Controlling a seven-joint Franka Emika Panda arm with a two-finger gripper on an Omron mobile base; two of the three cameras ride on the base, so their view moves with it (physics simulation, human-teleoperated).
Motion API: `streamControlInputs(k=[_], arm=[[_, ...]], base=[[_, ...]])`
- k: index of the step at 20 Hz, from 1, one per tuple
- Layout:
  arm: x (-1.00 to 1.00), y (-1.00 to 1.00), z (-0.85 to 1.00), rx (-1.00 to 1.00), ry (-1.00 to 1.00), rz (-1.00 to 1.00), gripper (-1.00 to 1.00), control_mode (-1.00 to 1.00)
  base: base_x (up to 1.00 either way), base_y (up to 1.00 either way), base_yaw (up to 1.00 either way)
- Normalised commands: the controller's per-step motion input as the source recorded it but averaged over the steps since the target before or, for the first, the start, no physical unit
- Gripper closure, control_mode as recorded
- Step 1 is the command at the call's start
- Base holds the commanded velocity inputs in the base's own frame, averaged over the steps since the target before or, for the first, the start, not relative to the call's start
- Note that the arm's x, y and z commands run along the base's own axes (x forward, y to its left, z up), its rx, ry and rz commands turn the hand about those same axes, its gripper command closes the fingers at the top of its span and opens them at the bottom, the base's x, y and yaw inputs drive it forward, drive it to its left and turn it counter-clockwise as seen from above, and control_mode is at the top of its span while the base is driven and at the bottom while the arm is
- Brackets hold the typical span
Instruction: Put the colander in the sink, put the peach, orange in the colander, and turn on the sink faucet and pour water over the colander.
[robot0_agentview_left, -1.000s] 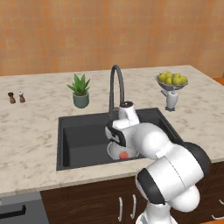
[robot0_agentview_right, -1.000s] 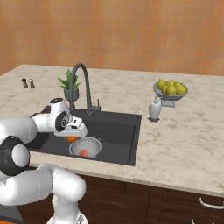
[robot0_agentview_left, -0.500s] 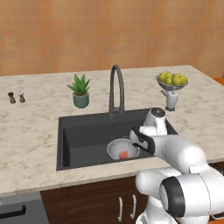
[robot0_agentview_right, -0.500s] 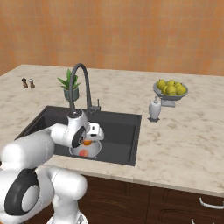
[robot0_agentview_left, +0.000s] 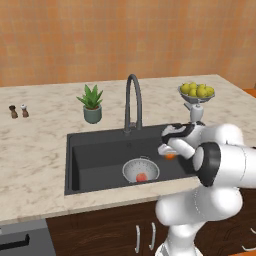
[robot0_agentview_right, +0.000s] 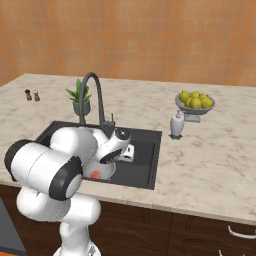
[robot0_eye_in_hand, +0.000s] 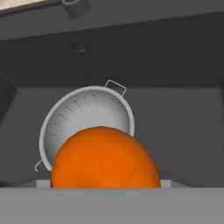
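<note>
**Holding: orange over the sink, colander below**

- Gripper: jaws spread wide around the orange, which sits between them; positioned above the right part of the sink. In the hand view the orange is large and close, in front of the colander.
- Colander: upright on the sink floor, right of centre, two wire handles visible at its rim in the hand view.
- Peach: lying inside the colander, seen as a small pinkish-red spot at the bottom of the bowl.
- Sink faucet: rising at the back edge of the basin, spout arched forward over the sink.
- Plant pot: on the counter behind the sink, left of the faucet.
- Fruit bowl: stemmed, with yellow-green fruit, on the counter at far right.
- Two small shakers: far left on the counter, side by side.
</note>
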Motion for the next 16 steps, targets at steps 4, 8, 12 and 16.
streamControlInputs(k=[4,8,12,16], arm=[[0.5,0.16,-0.01,0.18,0.08,0.0,1.0,-1.0],[0.23,0.24,-0.03,0.02,0.17,-0.03,1.0,-1.0],[0.22,0.23,-0.16,0.0,0.13,-0.05,1.0,-1.0],[0.08,0.06,-0.25,0.0,0.11,0.0,1.0,-1.0]], base=[[0.0,0.0,0.0],[0.0,0.0,0.0],[0.0,0.0,0.0],[0.0,0.0,0.0]])
